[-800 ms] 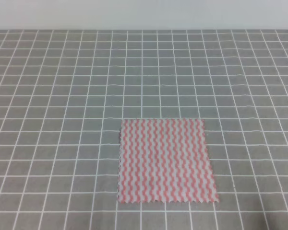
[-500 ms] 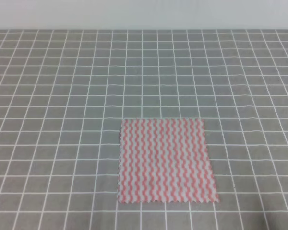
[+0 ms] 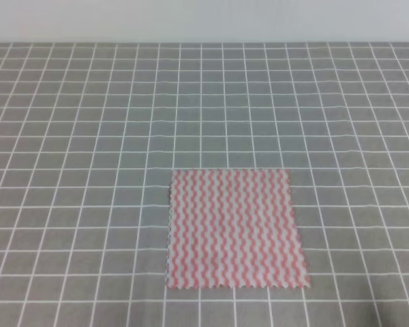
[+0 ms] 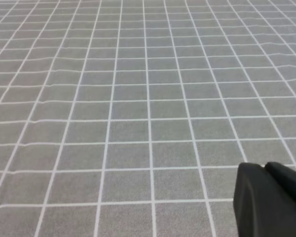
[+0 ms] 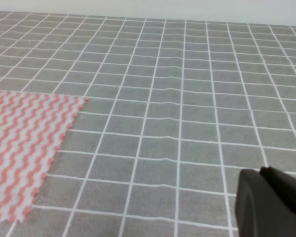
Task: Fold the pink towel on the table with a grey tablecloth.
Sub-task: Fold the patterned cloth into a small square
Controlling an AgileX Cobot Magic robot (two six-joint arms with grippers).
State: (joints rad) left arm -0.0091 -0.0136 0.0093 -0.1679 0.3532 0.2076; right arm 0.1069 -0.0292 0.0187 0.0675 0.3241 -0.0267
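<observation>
The pink towel (image 3: pixel 236 228) lies flat and unfolded on the table with a grey tablecloth (image 3: pixel 88 136), in the near middle of the high view. Its pink-and-white wavy stripes face up and its pinked near edge shows. In the right wrist view the pink towel (image 5: pixel 24 143) fills the lower left, with its far corner pointing right. Neither arm appears in the high view. Of the left gripper only a black fingertip (image 4: pixel 269 200) shows, over bare grid cloth. The right gripper likewise shows only a black fingertip (image 5: pixel 269 202), well to the right of the towel.
The gridded grey cloth (image 4: pixel 138 98) runs to a pale wall (image 3: pixel 204 20) at the back. Faint ripples cross the cloth (image 5: pixel 182 118) to the right of the towel.
</observation>
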